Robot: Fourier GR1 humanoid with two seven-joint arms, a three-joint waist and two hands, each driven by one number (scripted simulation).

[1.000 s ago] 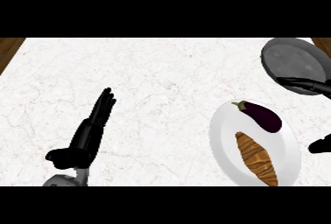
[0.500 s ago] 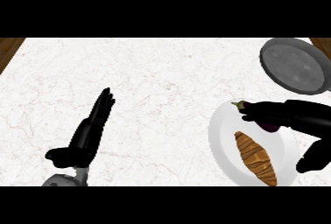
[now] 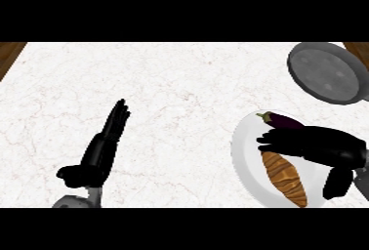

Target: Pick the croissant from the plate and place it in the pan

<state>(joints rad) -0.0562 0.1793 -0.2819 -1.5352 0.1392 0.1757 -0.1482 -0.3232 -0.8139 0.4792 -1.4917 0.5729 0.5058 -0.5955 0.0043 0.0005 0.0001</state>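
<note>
Fingers (image 3: 277, 141) of the right hand (image 3: 324, 149) reach leftward over the white plate (image 3: 245, 161), slightly bent and spread, their tips lying across the upper end of the croissant (image 3: 284, 178). They are not curled round it, and nothing is held; whether the tips actually touch the pastry cannot be told. The thumb hangs down at the right edge of the plate, apart from the croissant.

On the plate, the croissant lies lengthwise, golden brown with darker stripes, its lower end pointing toward the near rim. Just above the hand, at the far end of the same plate, lies a dark purple eggplant (image 3: 281, 120), partly covered by the hand's upper edge.

At the far right corner of the worktop (image 3: 180, 83) sits the grey pan (image 3: 326, 72), well apart from the plate, round and dark rimmed, with nothing in it.

At the lower left, the left hand (image 3: 97, 154) rests on the white marbled worktop, its fingers (image 3: 115, 117) straight, close together and pointing away toward the far edge, thumb out to the left. It holds nothing and is well apart from the plate. Brown wood shows at both far corners beyond the worktop.
</note>
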